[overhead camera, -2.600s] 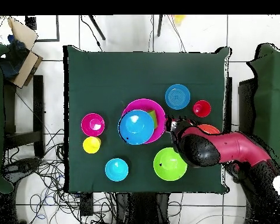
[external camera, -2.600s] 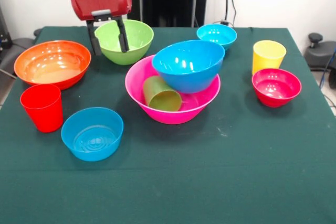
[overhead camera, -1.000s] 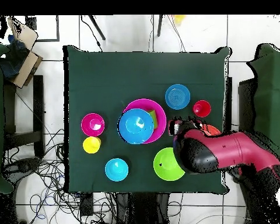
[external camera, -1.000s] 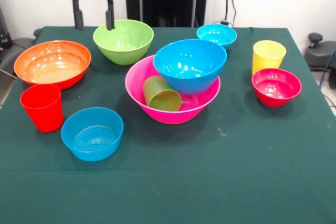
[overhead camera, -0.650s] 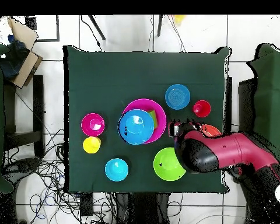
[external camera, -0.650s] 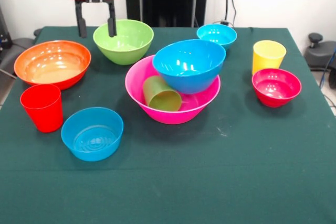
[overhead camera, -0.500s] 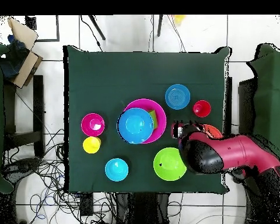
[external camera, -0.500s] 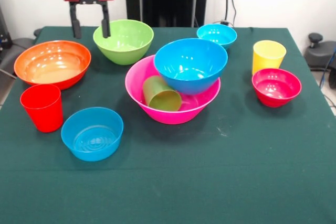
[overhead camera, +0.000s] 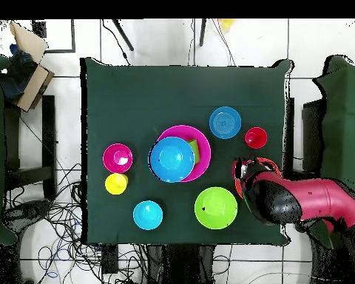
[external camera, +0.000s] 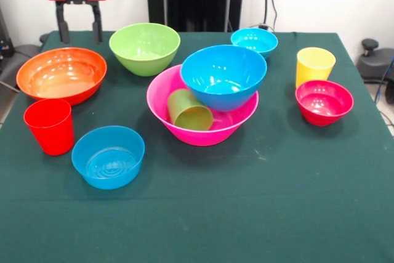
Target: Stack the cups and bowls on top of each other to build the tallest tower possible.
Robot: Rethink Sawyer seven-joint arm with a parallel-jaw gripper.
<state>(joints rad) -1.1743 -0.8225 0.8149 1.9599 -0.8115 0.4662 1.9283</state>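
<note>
Front view, left to right. Gripper (external camera: 77, 23) sits at the top left, above the worktop's (external camera: 258, 201) far-left corner; fingers (external camera: 96, 24) spread apart, nothing between them, hanging free of every item.

Orange bowl (external camera: 60, 75) sits just below the fingers, at their 6 o'clock, not touching them. Red cup (external camera: 49, 126) stands upright at the orange bowl's 6 o'clock, close beside it. Small blue bowl (external camera: 108, 156) sits at the red cup's 4 o'clock, just beside it. Lime green bowl (external camera: 144, 48) lies at the fingers' 4 o'clock, clear of them.

Tower (external camera: 206, 100) sits mid-worktop, well apart from the fingers at their 4 o'clock: the pink bowl (external camera: 184, 129) is the base, the green cup (external camera: 188, 111) lies tipped on its side inside it at the left, and the large blue bowl (external camera: 221, 77) rests tilted in the pink bowl, leaning on its right rim.

Cyan bowl (external camera: 254, 41) sits at the tower's 1 o'clock, at the far edge. Yellow cup (external camera: 314, 66) stands upright on the right; the magenta-red bowl (external camera: 324, 101) is at its 6 o'clock, nearly touching.

Overhead view: arm (overhead camera: 306, 203) comes in from the right, gripper (overhead camera: 245, 168) over the orange bowl, mostly covering it.
</note>
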